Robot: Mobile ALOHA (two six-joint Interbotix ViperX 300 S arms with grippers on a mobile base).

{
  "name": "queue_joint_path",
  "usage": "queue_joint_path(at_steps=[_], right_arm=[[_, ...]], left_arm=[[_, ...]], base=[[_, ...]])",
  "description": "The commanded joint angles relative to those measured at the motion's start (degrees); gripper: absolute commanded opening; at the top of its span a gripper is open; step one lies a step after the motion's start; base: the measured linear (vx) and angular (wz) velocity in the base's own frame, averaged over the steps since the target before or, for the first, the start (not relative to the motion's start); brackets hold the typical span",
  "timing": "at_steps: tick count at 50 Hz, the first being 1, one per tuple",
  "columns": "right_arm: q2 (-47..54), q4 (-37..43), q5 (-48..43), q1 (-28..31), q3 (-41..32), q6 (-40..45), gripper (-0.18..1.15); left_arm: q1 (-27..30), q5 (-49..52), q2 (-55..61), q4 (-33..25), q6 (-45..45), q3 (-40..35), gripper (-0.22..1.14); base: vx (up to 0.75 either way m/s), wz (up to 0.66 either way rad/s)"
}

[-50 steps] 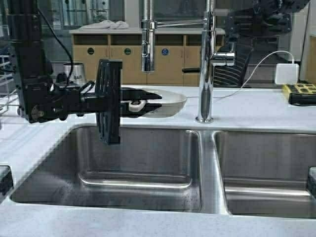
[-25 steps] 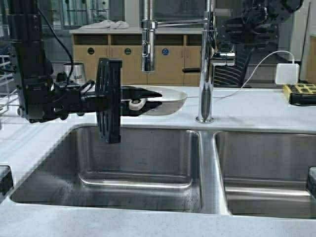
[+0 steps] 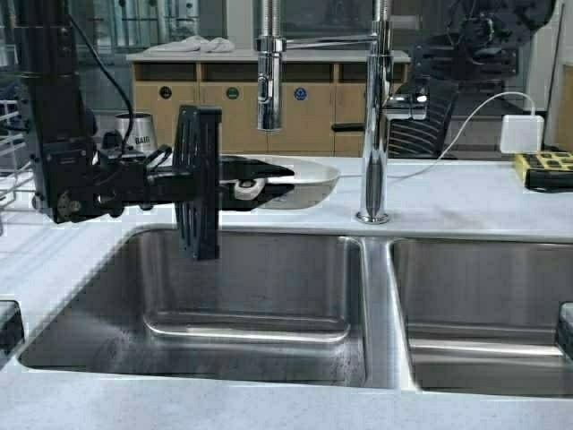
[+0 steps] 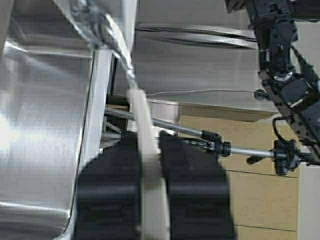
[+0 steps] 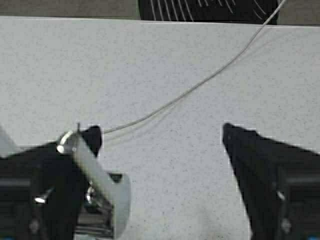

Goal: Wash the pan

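Left gripper (image 3: 260, 185) is clenched on the pan (image 3: 300, 184), its black fingers (image 4: 192, 185) pinching the pale rim edge-on in the left wrist view. It holds the pan level, lifted off the counter (image 3: 466, 202) behind the left basin, under the spray head (image 3: 268, 81). Right gripper (image 5: 160, 150) is up by the tap's handle (image 5: 92, 167), its fingers spread wide, with the handle lying just beside one finger; whether they touch I cannot tell.

Largest first: the double sink (image 3: 251, 296) fills the foreground, both steel basins bare. Counter runs behind it. Tap (image 3: 376, 116) stands tall on the counter behind the basins. Off-white pan is next. Steel cup (image 3: 136, 133) sits behind the left arm. White cable (image 5: 200, 82) trails across the counter.
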Motion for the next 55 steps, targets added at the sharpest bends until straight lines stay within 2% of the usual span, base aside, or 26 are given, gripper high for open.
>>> queue_joint_path(at_steps=[1,22,34,46,51,55], right_arm=[[-1.23,0.44,-0.44,-1.23,-0.7,2.2,1.03],[-0.88,0.97,-0.44,-4.57,1.14,15.47,1.03],[-2.37,0.35,-1.32,-5.27,3.6,15.56,1.03],[-7.82,-2.02,-8.09,-3.78,5.19,15.56,1.02],[-9.23,-2.02,-8.09,-3.78,5.01,15.56,0.98],[-10.37,-2.02,-8.09,-3.78,5.36,15.56,0.89]], left_arm=[[-0.09,-1.14,-0.88,0.09,0.53,-0.53,0.03],[-0.09,-1.14,-0.88,0.09,0.53,-0.62,0.03],[-0.09,-1.14,-0.88,0.09,0.62,-0.7,0.03],[-0.09,-1.14,-0.88,0.09,0.62,-0.88,0.03],[-0.09,-1.14,-0.7,0.0,0.62,-1.05,0.03],[-0.09,-1.14,-0.62,0.0,0.62,-1.14,0.03]], base=[[0.0,0.0],[0.0,0.0],[0.0,0.0],[0.0,0.0],[0.0,0.0],[0.0,0.0]])
